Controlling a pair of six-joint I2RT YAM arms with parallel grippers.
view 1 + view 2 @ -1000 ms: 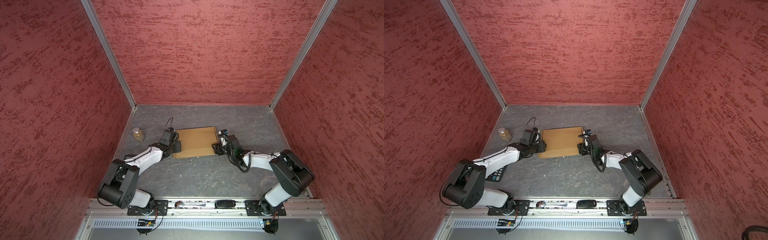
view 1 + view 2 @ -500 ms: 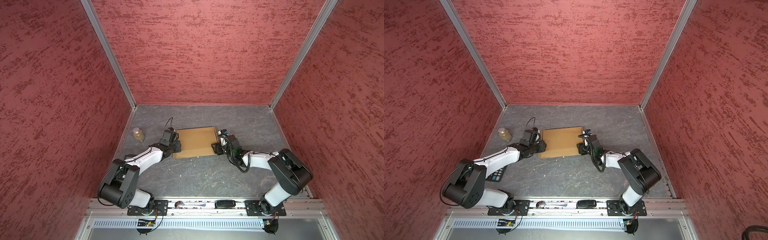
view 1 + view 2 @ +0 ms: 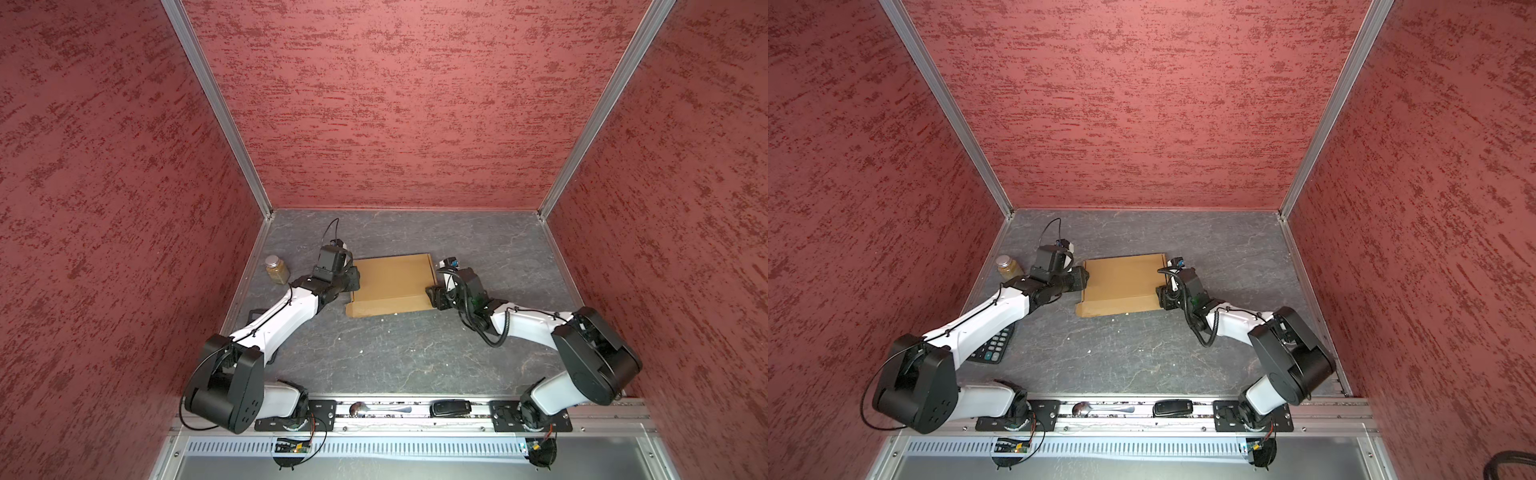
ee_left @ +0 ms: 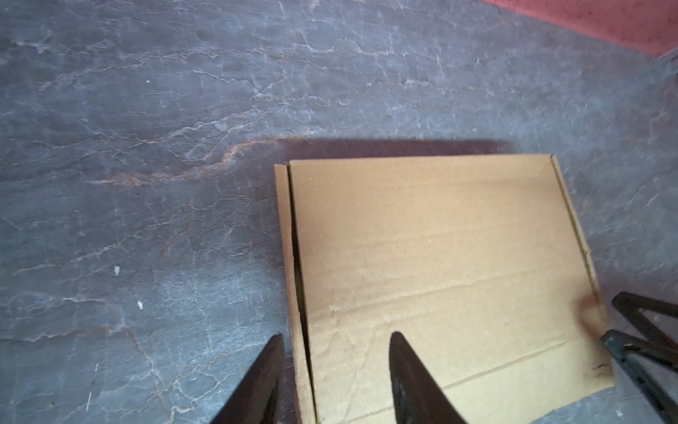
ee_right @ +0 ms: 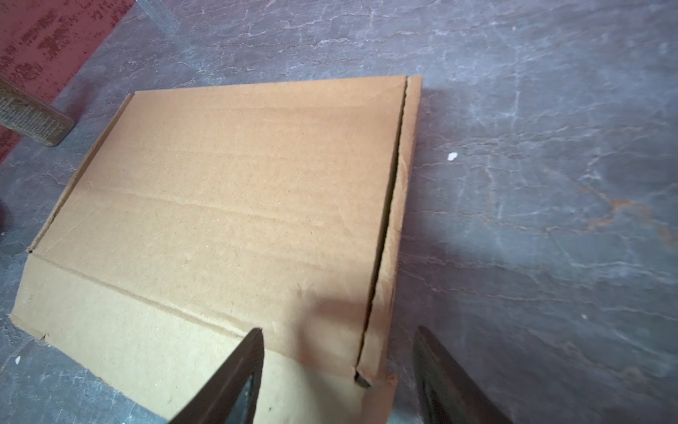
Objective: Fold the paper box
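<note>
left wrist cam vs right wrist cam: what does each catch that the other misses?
Left wrist only: the left gripper, jaws open astride one side edge of the paper box, with the right gripper across it. Right wrist only: the right gripper's jaws open astride the opposite side wall, plus a dark gap at that corner. Both: the box on the grey table, front flap lying out untucked.

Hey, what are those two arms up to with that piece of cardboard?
Two robot arms are folding a paper box on the grey table. The left gripper and the right gripper each sit at one side of it, jaws open astride the side edge, gripping nothing. The lid lies down; the front flap sticks out flat on the table, not yet tucked in.
</note>
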